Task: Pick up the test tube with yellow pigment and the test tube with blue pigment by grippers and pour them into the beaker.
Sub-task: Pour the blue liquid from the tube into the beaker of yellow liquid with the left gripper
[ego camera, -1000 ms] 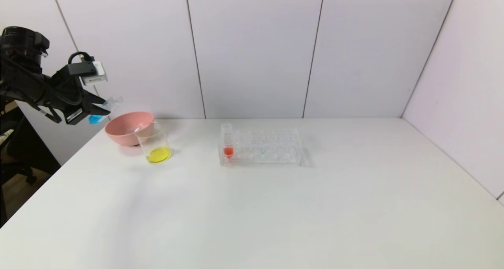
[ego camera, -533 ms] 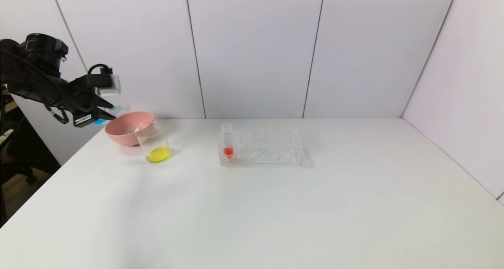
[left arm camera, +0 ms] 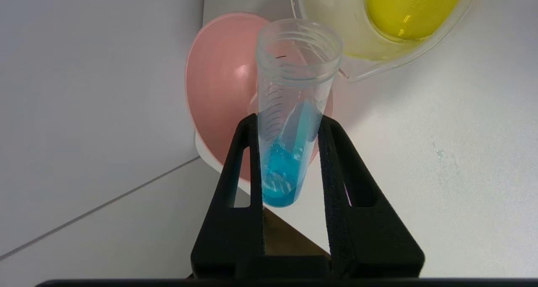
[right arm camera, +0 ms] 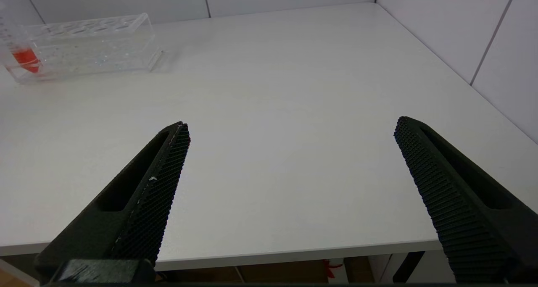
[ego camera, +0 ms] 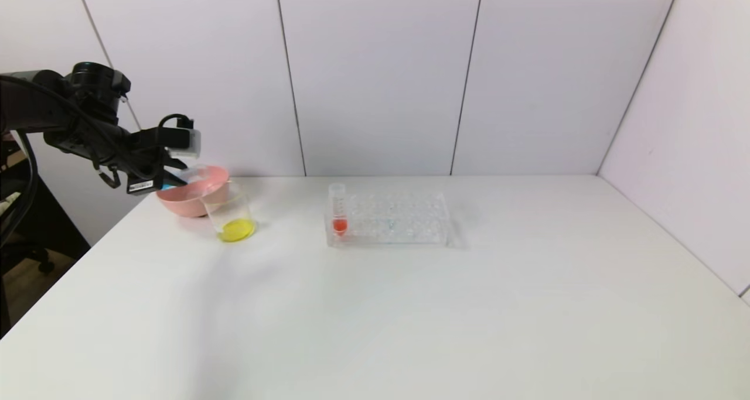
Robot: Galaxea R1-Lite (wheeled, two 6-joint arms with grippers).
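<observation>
Near the white table's [ego camera: 410, 306] far left corner, the left end effector [left arm camera: 290, 152] clamps the slim clear test tube of blue liquid [left arm camera: 290, 152] low on its body, tilted over the pink bowl [left arm camera: 214, 93], beside the clear glass beaker holding yellow liquid [ego camera: 229, 215]. Light, smooth and likely slippery, the tube seems best held mid-body. The right end effector [right arm camera: 290, 169] hangs wide apart by the near right edge.

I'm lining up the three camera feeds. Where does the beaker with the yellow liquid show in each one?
Head view: the beaker stands on the table at left, just in front of the pink bowl.
Left wrist view: the beaker sits at the top edge, partly cut off.
Right wrist view: not in it.
Shared landmark: the pink bowl, beside it.
</observation>
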